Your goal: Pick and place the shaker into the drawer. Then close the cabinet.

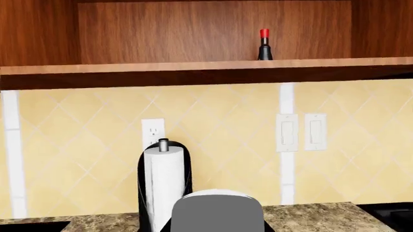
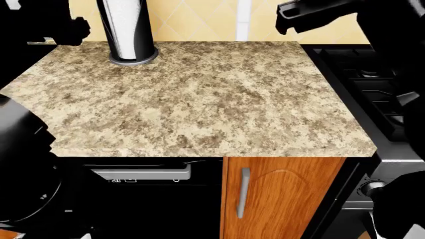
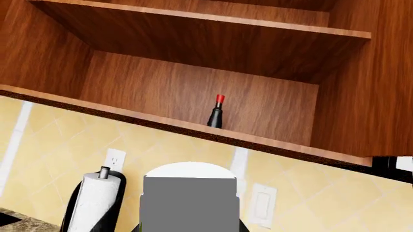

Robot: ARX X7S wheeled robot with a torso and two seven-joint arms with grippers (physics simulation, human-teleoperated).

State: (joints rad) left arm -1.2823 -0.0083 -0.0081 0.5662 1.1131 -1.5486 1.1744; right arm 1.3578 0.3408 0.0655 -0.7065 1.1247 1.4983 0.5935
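Shaker upright on open cabinet shelf, red cap up (both arms' fingers unseen, state unknown).

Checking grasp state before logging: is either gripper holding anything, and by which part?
Cannot be told. No fingertips show in any view. The only shaker-like item, the red-capped bottle, stands alone on the open cabinet shelf, untouched; the countertop holds only the paper towel holder.

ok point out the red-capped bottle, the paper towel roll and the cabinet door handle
red-capped bottle point(image 3: 217, 113): right wrist view, on its dark body
paper towel roll point(image 1: 164, 181): left wrist view, on the white paper
cabinet door handle point(image 2: 244, 193): head view, middle of the silver bar
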